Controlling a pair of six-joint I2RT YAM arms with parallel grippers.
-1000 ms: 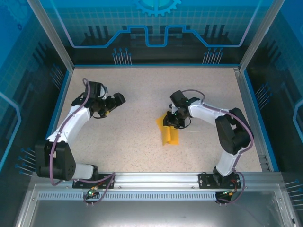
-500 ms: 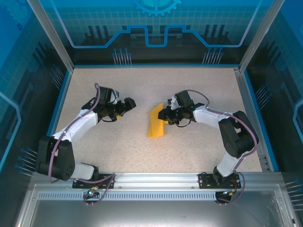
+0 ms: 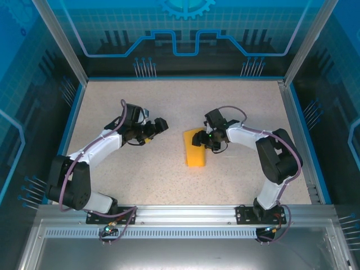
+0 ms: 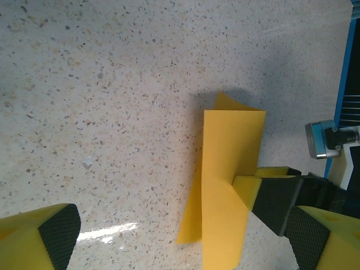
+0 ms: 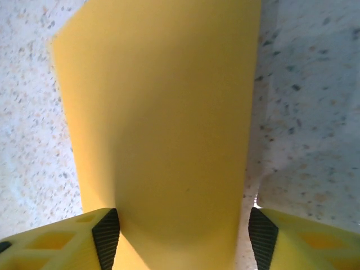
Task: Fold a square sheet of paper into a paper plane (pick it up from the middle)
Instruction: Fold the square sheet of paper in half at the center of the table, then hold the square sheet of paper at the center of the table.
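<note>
Jaws spread wide on left gripper (image 3: 158, 127), near the folded paper sheet (image 3: 195, 152) but not touching it. Right gripper (image 5: 183, 236) jaws also spread, straddling the sheet's far end. Sheet lies mid-table (image 3: 140, 169).

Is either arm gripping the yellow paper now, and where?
Nothing appears held. The fingers of the right gripper stand spread astride the far end of the folded paper, which lies on the table; the left gripper is open, clear of it.
</note>
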